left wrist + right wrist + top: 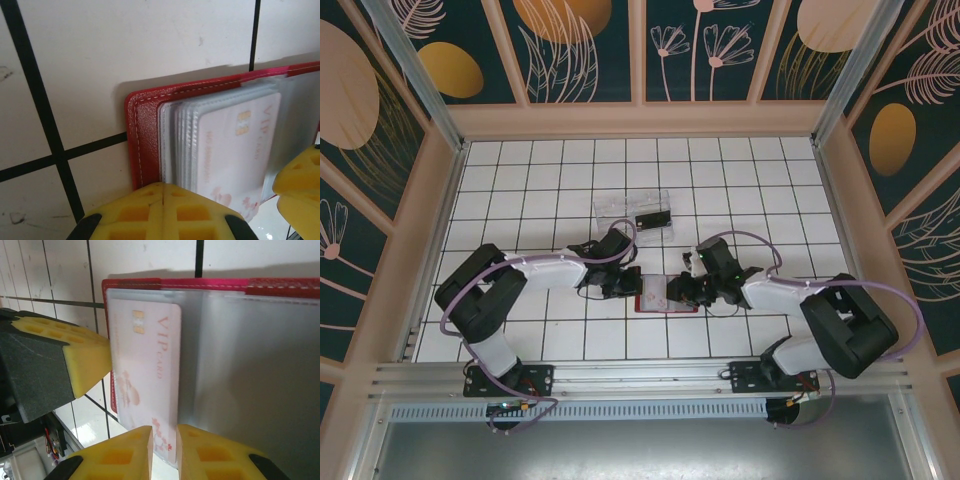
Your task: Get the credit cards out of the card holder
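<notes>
The card holder (665, 297) lies open on the white tiles, its red cover (145, 135) edged with stitching and filled with clear plastic sleeves. A pale pink credit card (145, 360) marked VIP, with a gold chip, sits in the top sleeve (235, 150). My left gripper (163, 186) is shut, its yellow pads together on the holder's left edge by the red cover (636, 287). My right gripper (164, 432) has closed to a narrow gap around the near end of the credit card (680, 292). A dark card (650, 218) lies in the clear tray.
A clear plastic compartment tray (620, 207) stands on the tiles just beyond the arms. Wooden walls enclose the floor on three sides. The left gripper's yellow pad (87, 360) sits close beside the card holder's left edge.
</notes>
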Tool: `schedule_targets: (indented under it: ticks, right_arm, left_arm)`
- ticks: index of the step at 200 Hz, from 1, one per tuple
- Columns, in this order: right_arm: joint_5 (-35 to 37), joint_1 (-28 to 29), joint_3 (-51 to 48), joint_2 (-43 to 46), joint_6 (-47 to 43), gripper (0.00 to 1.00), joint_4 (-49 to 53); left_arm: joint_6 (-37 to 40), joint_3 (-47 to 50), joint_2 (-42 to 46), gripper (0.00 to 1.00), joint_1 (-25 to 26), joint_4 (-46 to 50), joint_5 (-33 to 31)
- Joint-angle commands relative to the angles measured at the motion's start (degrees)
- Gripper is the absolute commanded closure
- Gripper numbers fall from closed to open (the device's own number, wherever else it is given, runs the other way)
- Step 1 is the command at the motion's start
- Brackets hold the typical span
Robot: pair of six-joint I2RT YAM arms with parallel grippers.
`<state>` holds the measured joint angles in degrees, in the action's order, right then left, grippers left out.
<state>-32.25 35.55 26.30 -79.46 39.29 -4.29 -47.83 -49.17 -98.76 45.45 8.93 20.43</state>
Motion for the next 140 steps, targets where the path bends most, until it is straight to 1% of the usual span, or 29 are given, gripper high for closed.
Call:
schedule_targets:
  ticks: [1, 70, 140]
  right_arm:
    - [-0.73, -0.54, -0.21, -1.09, -1.49, 0.8, -1.56]
    - [-0.36, -0.48, -0.37, -2.5, -1.53, 0.8, -1.99]
    - [-3.34, -0.5, -1.5, -1.83, 0.17, 0.8, -5.85]
  left_arm:
    - [-0.16, 0.21, -1.34, 1.0, 0.51, 0.04, 0.14]
    - [-0.3, 0.2, -1.73, 1.0, 0.49, 0.56, 0.23]
    - [-0.05, -0.18, -2.22, 1.0, 0.44, 1.09, 0.15]
